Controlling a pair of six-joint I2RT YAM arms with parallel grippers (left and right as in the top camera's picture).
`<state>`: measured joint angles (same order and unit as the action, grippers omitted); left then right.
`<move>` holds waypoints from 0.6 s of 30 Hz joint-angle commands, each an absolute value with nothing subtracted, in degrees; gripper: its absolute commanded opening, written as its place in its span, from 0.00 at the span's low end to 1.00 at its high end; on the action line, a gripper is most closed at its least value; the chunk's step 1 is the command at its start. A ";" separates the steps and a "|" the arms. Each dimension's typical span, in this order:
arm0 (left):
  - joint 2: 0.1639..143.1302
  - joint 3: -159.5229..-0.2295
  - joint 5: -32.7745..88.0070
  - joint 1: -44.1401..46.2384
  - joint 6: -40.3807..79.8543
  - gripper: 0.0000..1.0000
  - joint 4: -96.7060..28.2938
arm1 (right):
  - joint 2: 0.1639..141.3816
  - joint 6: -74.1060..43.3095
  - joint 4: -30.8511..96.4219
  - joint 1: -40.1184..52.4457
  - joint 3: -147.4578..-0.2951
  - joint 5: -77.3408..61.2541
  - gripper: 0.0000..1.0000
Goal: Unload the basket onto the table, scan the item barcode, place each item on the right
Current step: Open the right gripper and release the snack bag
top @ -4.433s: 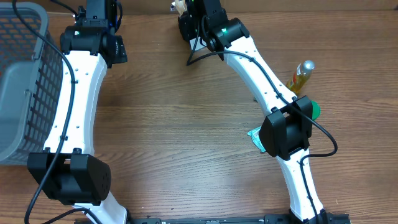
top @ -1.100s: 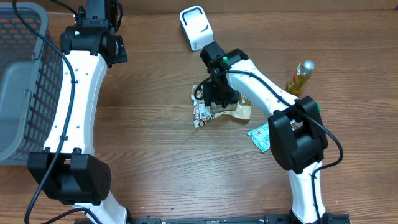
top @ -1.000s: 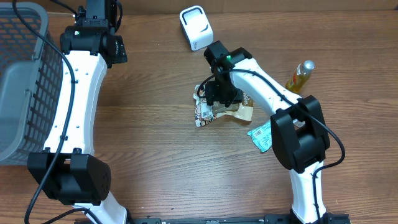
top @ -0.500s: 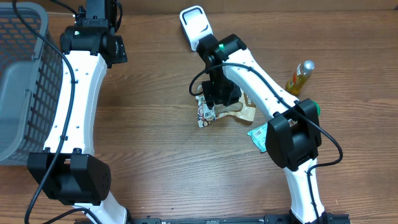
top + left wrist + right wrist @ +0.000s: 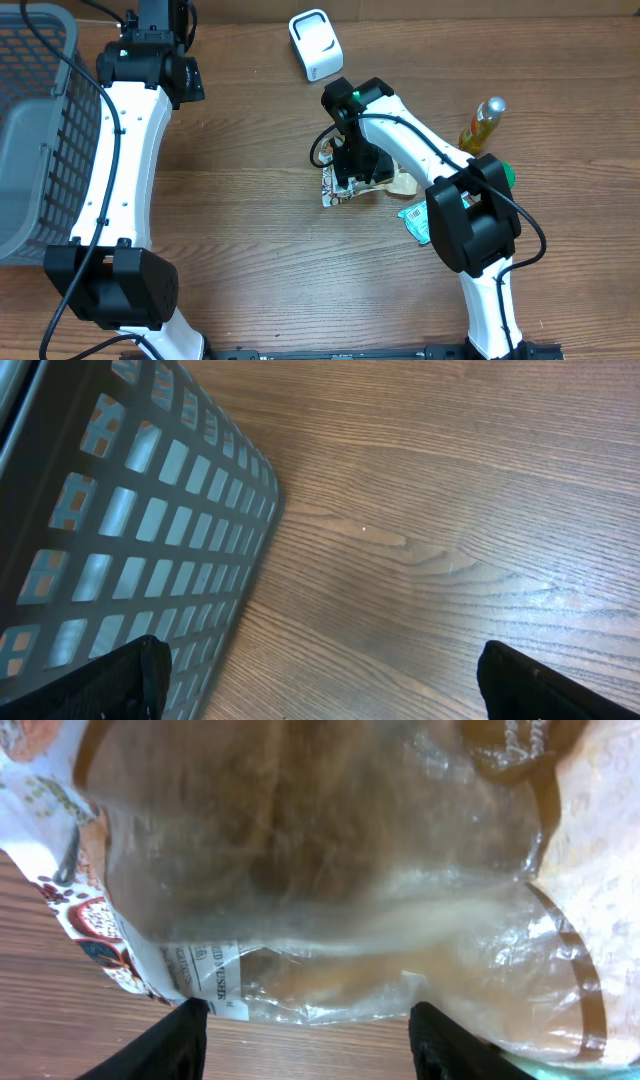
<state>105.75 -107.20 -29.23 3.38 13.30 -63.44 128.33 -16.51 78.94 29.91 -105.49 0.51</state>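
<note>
We saw the snack bag (image 5: 338,190) nudged slightly right, still flat mid-frame below the scanner (image 5: 315,45); the right gripper (image 5: 307,1015) stood part open over it, the left gripper (image 5: 320,660) spread wide, so we judged scanning undone

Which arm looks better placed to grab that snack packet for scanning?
The right. The right gripper hangs directly over the snack packet, fingers apart at one edge of it. The left gripper is open too, but sits far off beside the basket, over bare table.

Crumpled clear snack bag (image 5: 330,870) lies flat.
</note>
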 commanded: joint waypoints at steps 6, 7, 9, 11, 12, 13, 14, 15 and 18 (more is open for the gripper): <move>104.68 -108.09 -29.98 3.68 12.82 1.00 -63.37 | 126.96 -16.97 77.82 28.73 -117.84 2.59 0.71; 104.68 -108.09 -29.98 3.68 12.82 1.00 -63.40 | 127.00 -16.97 76.01 28.10 -117.78 2.57 0.75; 104.68 -108.09 -29.98 3.68 12.82 1.00 -63.40 | 127.13 -16.97 74.19 27.20 -117.40 2.57 0.80; 104.68 -108.12 -29.98 3.68 12.82 0.99 -63.40 | 127.13 -16.95 73.03 26.15 -116.73 2.55 0.93; 104.68 -108.09 -29.98 3.68 12.82 1.00 -63.40 | 127.13 -16.93 72.93 25.89 -116.55 2.55 1.00; 104.68 -108.09 -29.98 3.68 12.84 0.99 -63.40 | 127.13 -16.95 72.79 25.61 -116.40 2.55 1.00; 104.68 -108.09 -29.98 3.68 12.82 1.00 -63.40 | 127.13 -16.95 72.49 25.43 -116.29 2.52 1.00; 104.68 -108.09 -29.98 3.68 12.82 1.00 -63.40 | 127.13 -16.93 72.07 25.34 -116.29 2.52 1.00; 104.68 -108.09 -29.98 3.68 12.82 1.00 -63.37 | 127.13 -16.93 71.72 25.32 -116.29 2.50 1.00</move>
